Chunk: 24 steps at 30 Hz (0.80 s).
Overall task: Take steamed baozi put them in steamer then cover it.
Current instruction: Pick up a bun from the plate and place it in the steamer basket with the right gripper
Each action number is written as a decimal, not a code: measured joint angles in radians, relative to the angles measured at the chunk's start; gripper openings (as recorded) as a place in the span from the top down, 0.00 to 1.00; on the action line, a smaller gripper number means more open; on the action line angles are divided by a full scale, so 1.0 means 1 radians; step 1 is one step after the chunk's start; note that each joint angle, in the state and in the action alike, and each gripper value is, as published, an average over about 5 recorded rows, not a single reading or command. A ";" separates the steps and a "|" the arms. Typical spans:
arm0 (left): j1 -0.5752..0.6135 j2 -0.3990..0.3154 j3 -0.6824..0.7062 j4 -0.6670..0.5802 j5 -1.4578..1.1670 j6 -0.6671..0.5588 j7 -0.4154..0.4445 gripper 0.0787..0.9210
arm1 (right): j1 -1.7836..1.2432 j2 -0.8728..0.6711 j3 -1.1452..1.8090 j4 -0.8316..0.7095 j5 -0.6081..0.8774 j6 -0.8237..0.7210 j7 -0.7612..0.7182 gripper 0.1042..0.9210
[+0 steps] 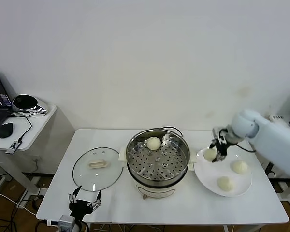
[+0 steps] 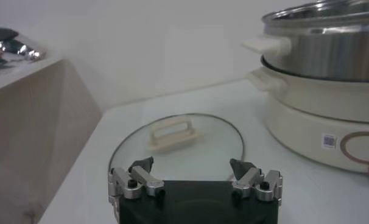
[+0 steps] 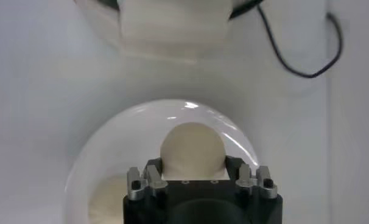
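Baozi (image 3: 192,149) on the plate (image 1: 242,186) is being gripped by the right tool (image 1: 216,152); lifting straight up avoids squashing, while the left tool (image 1: 85,198) is waiting open.

Steamer (image 1: 158,157): shiny perforated steel w/ matt cream plastic handles. Cover (image 1: 97,169): clear glossy glass, metal rim. Plate (image 1: 210,180): glossy white. 4 baozi (image 1: 154,143): smooth, matt.

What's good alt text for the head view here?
The right gripper is closed around a baozi on the white plate, where two more buns lie. One bun already sits on the perforated tray of the steamer at table centre. The glass cover lies flat to its left, the left gripper open near the table's front edge.
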 measured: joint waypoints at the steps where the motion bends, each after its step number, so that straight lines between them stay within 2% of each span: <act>1: -0.002 0.001 -0.001 -0.001 0.001 0.000 -0.001 0.12 | 0.040 0.005 -0.029 0.009 0.027 -0.010 -0.005 0.35; 13: -0.027 0.016 -0.036 -0.029 0.002 -0.002 0.003 0.12 | 0.305 0.189 -0.248 0.028 0.269 -0.120 -0.018 0.35; 24: -0.043 0.016 -0.061 -0.043 -0.013 0.000 0.014 0.12 | 0.288 0.444 -0.298 -0.078 0.328 -0.173 0.004 0.35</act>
